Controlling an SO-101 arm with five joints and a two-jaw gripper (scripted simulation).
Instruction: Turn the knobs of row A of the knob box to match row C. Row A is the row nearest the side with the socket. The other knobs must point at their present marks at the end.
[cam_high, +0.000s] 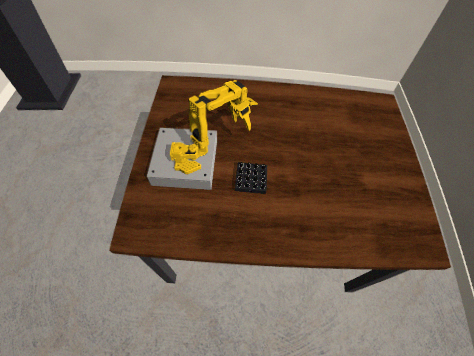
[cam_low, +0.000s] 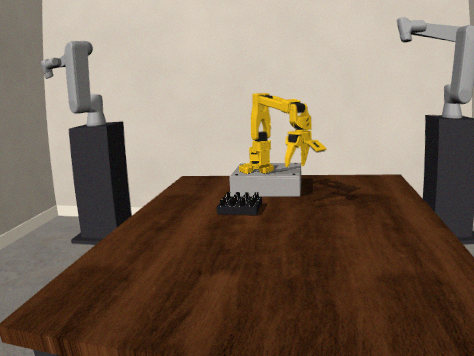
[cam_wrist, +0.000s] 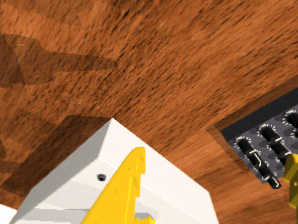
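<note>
knob box square, knobs upright, marks unreadable | my end effector spread, empty, above desk | grey base just beside box

There is one brown wooden table and one small yellow jointed arm. The arm stands on one flat grey square base block, and four small dark screw holes are visible at the corners of the block. One black square knob box lies on the table; its knobs form four rows of four, so sixteen black knobs are counted in the top view. In the exterior view, two grey robot arms stand on two dark tall pedestals. Two dark table legs are visible.
</note>
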